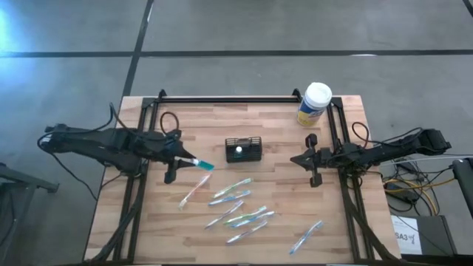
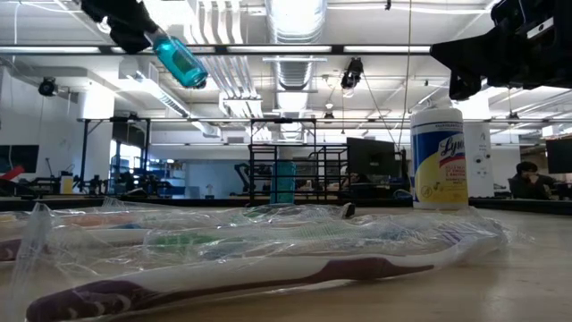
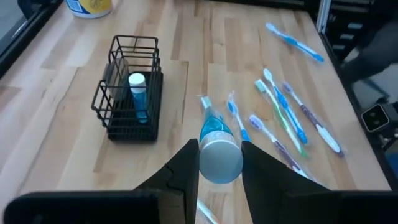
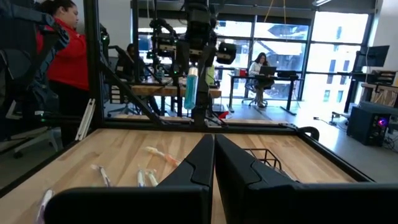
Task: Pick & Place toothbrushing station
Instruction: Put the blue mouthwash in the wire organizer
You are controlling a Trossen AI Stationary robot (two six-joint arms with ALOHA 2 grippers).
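Note:
The black mesh caddy (image 1: 243, 150) stands on its base at the table's middle, and it also shows in the left wrist view (image 3: 130, 93). A white-capped blue tube (image 3: 138, 93) stands upright in it. My left gripper (image 1: 182, 157) is left of the caddy, above the table, shut on a second teal tube (image 1: 201, 165). That tube shows high in the low view (image 2: 181, 61). My right gripper (image 1: 294, 159) hovers right of the caddy. Its fingers are shut and empty in the right wrist view (image 4: 213, 140). My left gripper pinches the teal tube at its pale cap end (image 3: 219, 163) between its two fingers. The fingers come from the table's left, and the tube's teal body (image 3: 214, 127) sticks out past the fingertips toward the caddy. The tube slants down and is lifted clear of the table.
Several wrapped toothbrushes (image 1: 236, 207) lie scattered on the near half of the table, close to the low camera (image 2: 268, 268). A white-lidded, yellow-labelled canister (image 1: 314, 103) stands at the far right. Black frame rails (image 1: 222, 100) run along the far and side edges. People show beyond the table (image 4: 62, 50).

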